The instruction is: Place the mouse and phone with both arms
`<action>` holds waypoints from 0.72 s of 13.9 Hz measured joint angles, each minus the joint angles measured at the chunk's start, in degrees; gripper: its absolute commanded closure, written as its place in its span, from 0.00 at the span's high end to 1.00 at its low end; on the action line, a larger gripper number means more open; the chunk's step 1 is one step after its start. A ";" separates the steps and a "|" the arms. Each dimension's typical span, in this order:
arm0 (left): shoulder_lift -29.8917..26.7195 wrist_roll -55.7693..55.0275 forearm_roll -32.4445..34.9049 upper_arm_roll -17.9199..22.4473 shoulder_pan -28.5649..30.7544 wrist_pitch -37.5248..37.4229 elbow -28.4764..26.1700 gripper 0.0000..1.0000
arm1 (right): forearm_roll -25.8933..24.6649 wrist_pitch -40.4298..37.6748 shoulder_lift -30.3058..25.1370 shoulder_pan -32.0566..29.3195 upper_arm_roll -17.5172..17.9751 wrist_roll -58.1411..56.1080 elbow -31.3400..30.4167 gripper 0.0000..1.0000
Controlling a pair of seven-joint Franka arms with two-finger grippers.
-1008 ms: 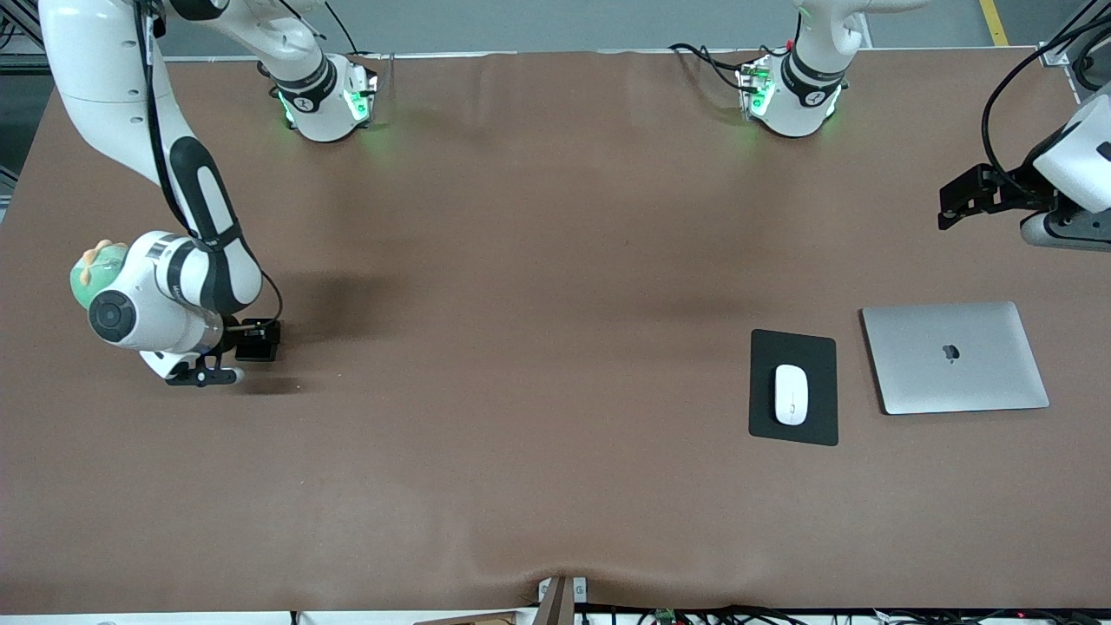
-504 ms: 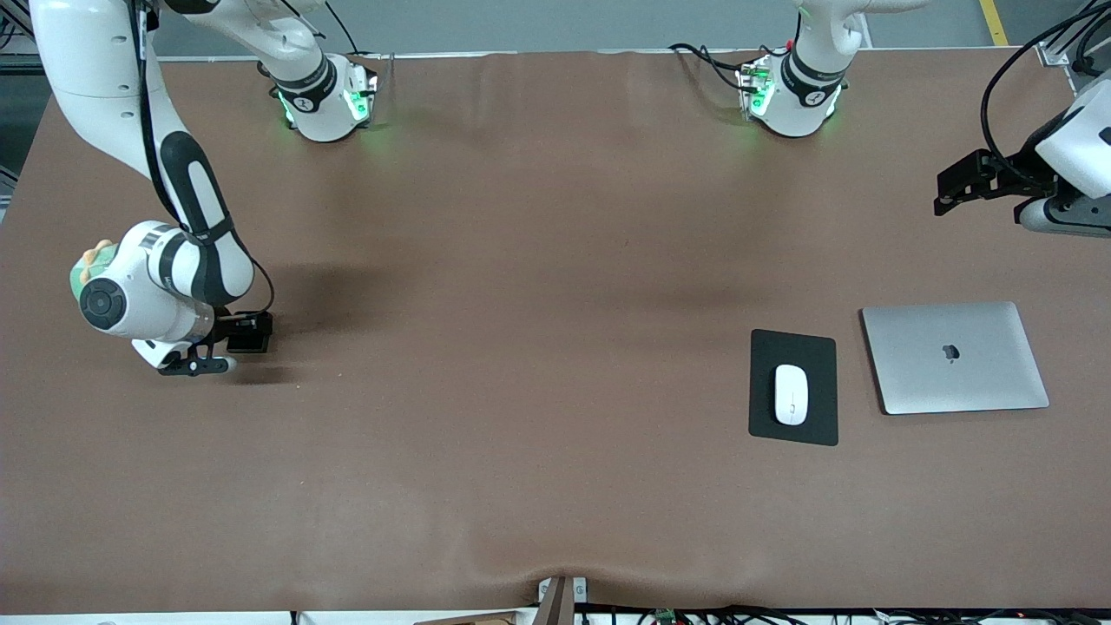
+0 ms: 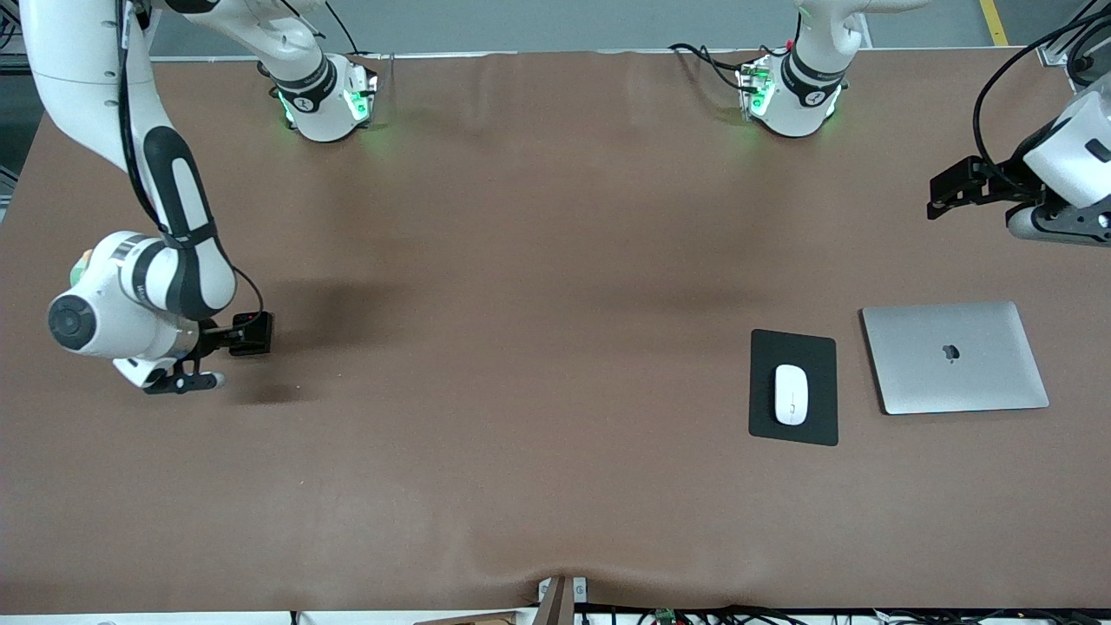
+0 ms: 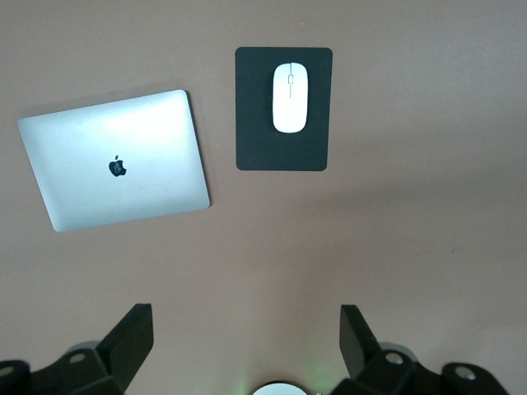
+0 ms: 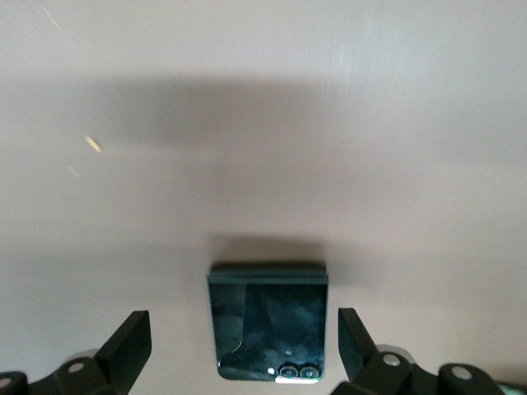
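Right gripper fingers apart — phone between; left gripper open.

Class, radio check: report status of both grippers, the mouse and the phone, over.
Right gripper open over the phone lying on the table. Left gripper open, high over bare table. Mouse on its black pad beside the laptop. Nothing obstructing.

Open brown table between the arms; only the laptop crowds the mouse pad alongside
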 measured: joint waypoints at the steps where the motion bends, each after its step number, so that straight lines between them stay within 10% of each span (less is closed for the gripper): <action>1: 0.29 0.00 0.05 -0.03 0.00 0.17 -0.02 1.00 | 0.00 -1.68 0.00 0.00 0.00 0.00 2.92 1.00; 10: 0.55 0.00 0.31 0.02 0.05 1.83 0.09 1.00 | -0.04 -9.07 0.02 -2.47 -0.52 -0.01 28.80 1.00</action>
